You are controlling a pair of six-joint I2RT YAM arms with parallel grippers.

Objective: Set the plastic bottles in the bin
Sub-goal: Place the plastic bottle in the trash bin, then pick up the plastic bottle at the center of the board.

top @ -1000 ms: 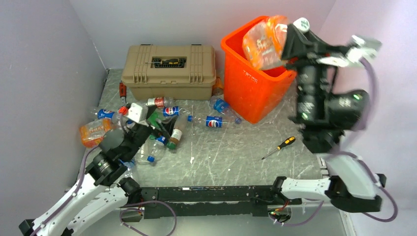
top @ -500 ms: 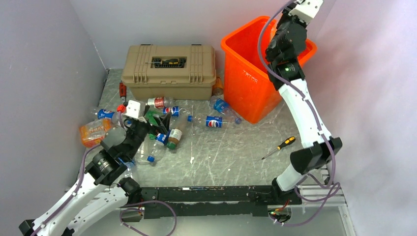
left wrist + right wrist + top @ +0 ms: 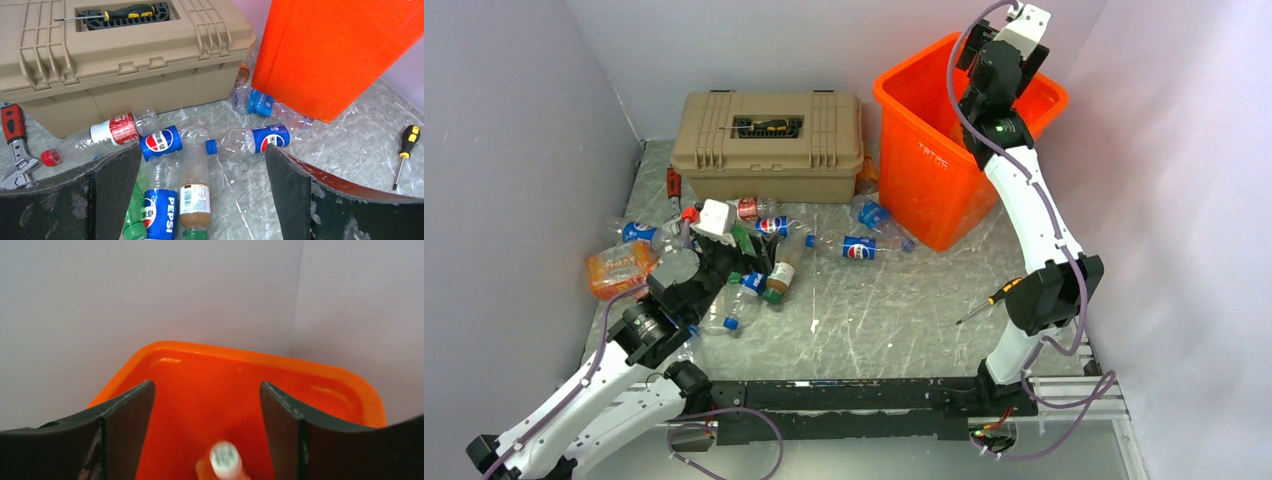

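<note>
**A:** Where is the bottle with the white cap (image 3: 223, 460) now?

**B:** It is straight below the right gripper (image 3: 206, 390), inside the bin (image 3: 235, 349). The cap shows between the two fingers and touches neither of them. The jaws stand apart, so the bottle is let go. It is blurred, so I cannot say if it is falling or already lies at the bottom.

**A:** How should this drop be finished well?

**B:** I would keep the fingers apart over the middle of the bin mouth and then lift straight up. The rim runs all around beneath the tool. The wall (image 3: 150, 290) is close behind it, so the free room is upward and back toward the arm's base.

**A:** And the other arm?

**B:** The left gripper (image 3: 202, 150) is fully spread and holds nothing. A Pepsi bottle (image 3: 162, 141) lies just ahead of its left finger, and a brown-filled bottle (image 3: 195, 192) lies between the fingers. The toolbox (image 3: 125, 65) stands beyond them, so the approach must stop short of its front edge. The screwdriver (image 3: 405, 150) is well apart, to the right.
</note>
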